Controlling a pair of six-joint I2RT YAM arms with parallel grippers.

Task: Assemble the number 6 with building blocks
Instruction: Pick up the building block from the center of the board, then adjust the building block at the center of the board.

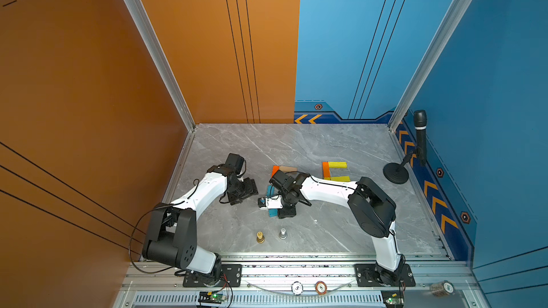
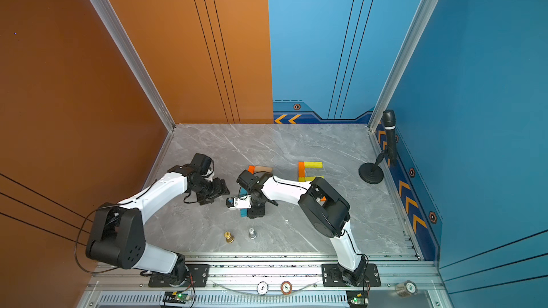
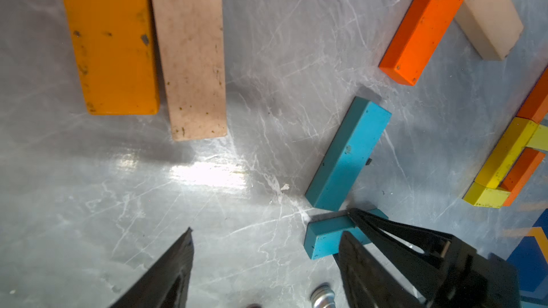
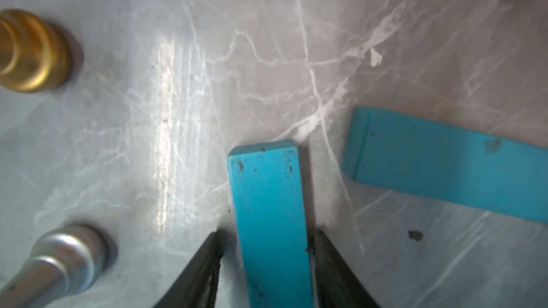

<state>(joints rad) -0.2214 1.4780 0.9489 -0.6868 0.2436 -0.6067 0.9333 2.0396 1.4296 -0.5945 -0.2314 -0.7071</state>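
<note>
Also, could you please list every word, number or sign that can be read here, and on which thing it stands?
"5": on the white chip lying on the front rail.
"5": on the brown chip beside it.
Chip stack: the top marking is too blurred to read, perhaps "100".
Building blocks: no text on them.

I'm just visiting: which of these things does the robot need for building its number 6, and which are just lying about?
Needed: teal blocks, orange blocks, tan blocks, the finished yellow-and-orange 6 as a model.
Lying about: gold pawn, silver pawn, microphone, poker chips.
</note>
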